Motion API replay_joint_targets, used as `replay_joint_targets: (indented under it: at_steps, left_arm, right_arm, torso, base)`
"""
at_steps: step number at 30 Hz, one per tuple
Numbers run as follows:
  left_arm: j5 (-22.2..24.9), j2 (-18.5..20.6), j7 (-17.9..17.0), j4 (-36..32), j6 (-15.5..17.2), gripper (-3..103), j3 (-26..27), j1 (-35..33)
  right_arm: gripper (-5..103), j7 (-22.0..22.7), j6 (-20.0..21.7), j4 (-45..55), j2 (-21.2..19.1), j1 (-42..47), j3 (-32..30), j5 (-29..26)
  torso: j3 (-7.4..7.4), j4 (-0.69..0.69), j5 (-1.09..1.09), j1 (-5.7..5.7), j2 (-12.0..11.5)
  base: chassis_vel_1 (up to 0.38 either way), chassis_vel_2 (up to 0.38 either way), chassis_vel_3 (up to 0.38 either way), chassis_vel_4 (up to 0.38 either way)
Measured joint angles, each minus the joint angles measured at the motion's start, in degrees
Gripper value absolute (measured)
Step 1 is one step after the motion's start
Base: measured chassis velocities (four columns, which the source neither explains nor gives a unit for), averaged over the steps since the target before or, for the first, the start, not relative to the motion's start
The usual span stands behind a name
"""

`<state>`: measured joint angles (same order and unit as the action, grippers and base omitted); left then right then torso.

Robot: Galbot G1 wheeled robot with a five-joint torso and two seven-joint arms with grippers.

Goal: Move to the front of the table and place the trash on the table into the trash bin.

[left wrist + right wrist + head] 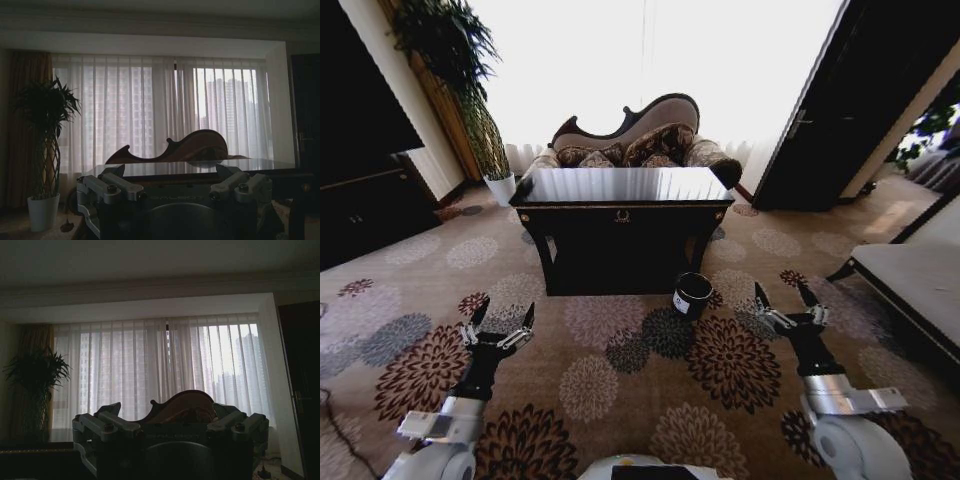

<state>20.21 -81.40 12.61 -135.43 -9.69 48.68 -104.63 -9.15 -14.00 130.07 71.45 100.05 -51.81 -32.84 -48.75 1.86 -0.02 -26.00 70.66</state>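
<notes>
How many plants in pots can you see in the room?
1: a tall leafy plant in a white pot, on the floor left of the table, near the curtains. Greenery past the right doorway may be another; its base is hidden.

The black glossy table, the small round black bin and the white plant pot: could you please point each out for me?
Black glossy wooden table (pixel 620 186): head view, on its shiny top.
Small round black trash bin (pixel 693 295): head view, on its side wall.
White plant pot (pixel 42 212): left wrist view, on its front wall.
</notes>
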Motion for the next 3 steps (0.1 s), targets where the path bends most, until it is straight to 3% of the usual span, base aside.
replay_joint_targets:
  at_steps: [3]
  left_arm:
    - [0.0, 0.0, 0.0, 0.0, 0.0, 100, 0.0, 0.0]
  right_arm:
    - [100, -0.2, 0.0, 0.0, 0.1, 0.1, 0.0, 0.0]
  torso:
    - [0.0, 0.0, 0.0, 0.0, 0.0]
  base:
    - [0.0, 0.0, 0.0, 0.0]
